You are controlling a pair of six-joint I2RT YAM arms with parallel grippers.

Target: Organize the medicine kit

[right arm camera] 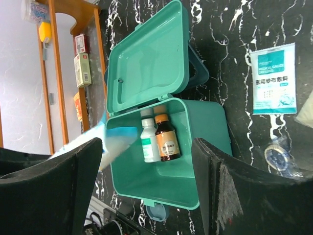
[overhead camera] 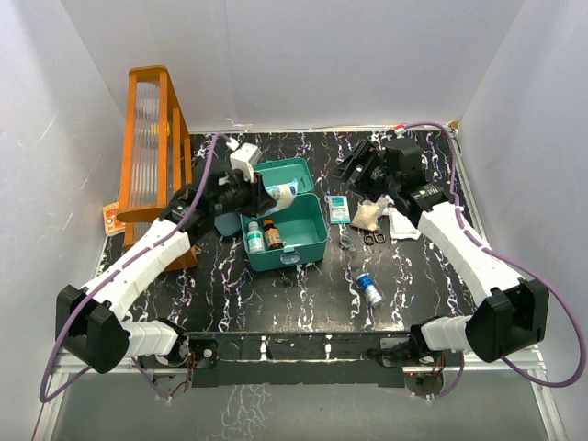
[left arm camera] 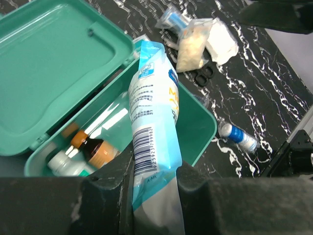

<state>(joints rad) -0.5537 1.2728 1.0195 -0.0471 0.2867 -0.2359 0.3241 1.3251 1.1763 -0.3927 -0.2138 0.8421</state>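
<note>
Clamped in left gripper (left arm camera: 155,196): blue-white pouch (left arm camera: 154,112), over medicine kit (overhead camera: 292,254); kit left of table (overhead camera: 276,303) centre, lid open toward far side, two bottles (right arm camera: 166,142) inside; right gripper (right arm camera: 146,149) jaws wide apart, far right of kit

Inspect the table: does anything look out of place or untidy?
Yes. A dressing packet, scissors and a small blue vial lie scattered on the table right of the open kit, which holds only two bottles. The left gripper holds a pouch tilted over the kit.
</note>
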